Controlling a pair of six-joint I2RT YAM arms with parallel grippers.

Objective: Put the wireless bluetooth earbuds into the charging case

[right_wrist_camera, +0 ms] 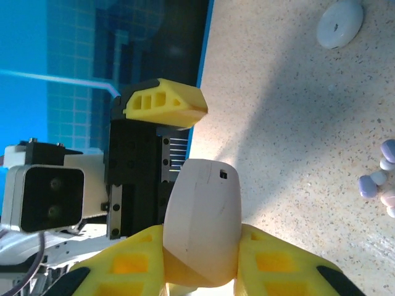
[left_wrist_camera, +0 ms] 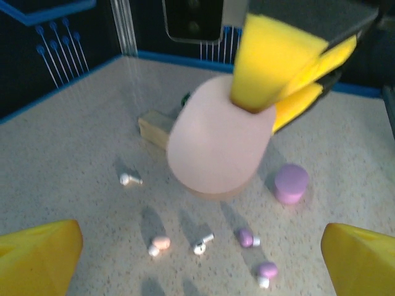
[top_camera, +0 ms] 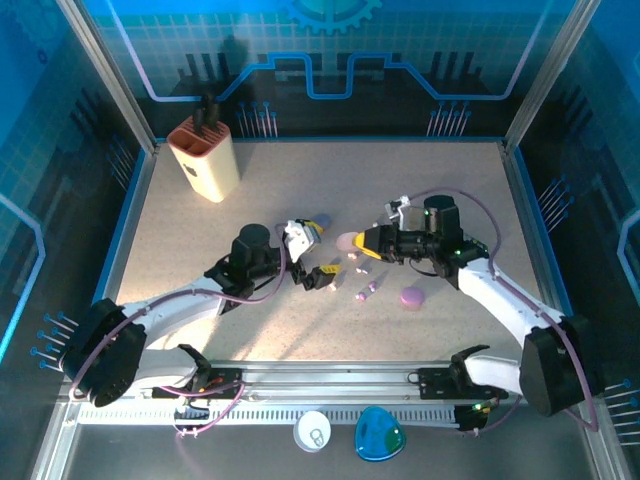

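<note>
The right jaws are clamped tight on a pale pink case [right_wrist_camera: 200, 231], one yellow pad [right_wrist_camera: 133, 262] on each side of it. They hold it near the middle of the counter [top_camera: 250, 330], and it looks lifted off the surface. The left jaws stand wide apart just beside that case and facing it, with their yellow fingertips [left_wrist_camera: 37, 256] spread to either side and nothing gripped between them.

The earbuds [left_wrist_camera: 202, 243] lie loose on the counter, none of them in a case. Seen from the left wrist they are scattered on the near side of the held case. A white one [left_wrist_camera: 129, 179] lies off to the left and a pink one [left_wrist_camera: 160, 242] is near it. Two lavender ones [left_wrist_camera: 247, 238] are on the right. From above they sit between the two arms.

A closed lavender case [top_camera: 412, 297] rests on the counter just right of the earbuds, apart from them. A white case [top_camera: 313, 431] lies on the front ledge beside a blue object [top_camera: 379, 435]. A tan holder [top_camera: 205, 160] stands at the far left corner.
</note>
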